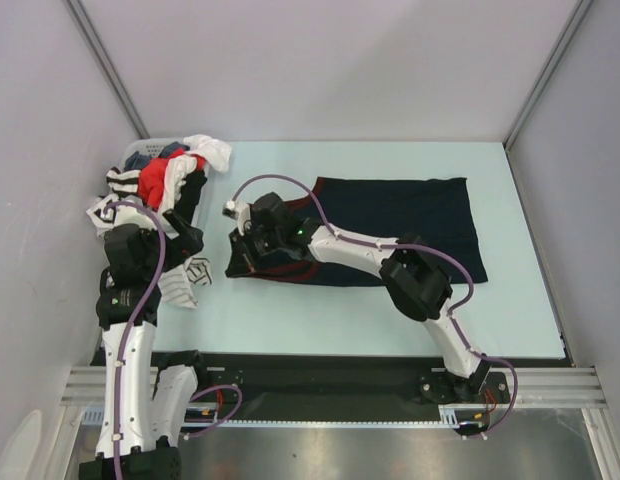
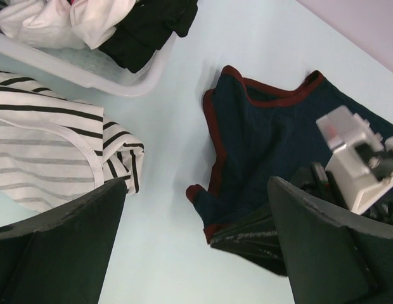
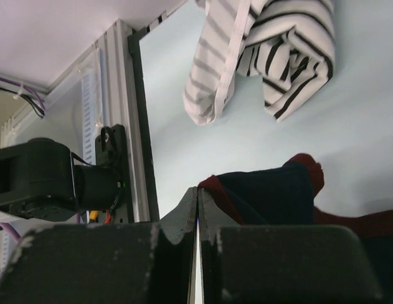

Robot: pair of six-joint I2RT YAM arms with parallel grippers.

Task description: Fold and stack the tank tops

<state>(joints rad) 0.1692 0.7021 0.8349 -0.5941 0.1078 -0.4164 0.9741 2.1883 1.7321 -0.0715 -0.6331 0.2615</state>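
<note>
Navy top (image 1: 410, 225): lay spread mid-surface, its strap end rumpled at the left.
Striped top (image 2: 51, 145): lay crumpled at the left, just beside the basket (image 2: 114, 79).
Right gripper (image 3: 198, 202): jaws together at the navy strap edge; whether cloth was pinched could not be told.
Left gripper (image 2: 196, 190): jaws wide apart, empty, above the surface (image 2: 165, 126).
Risk: a thin pinch might slip or catch one layer only, skewing the fold.

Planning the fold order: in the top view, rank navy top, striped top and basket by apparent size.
1. navy top, clearly largest.
2. basket.
3. striped top: looks smallest; the left arm hides part of the striped top.
</note>
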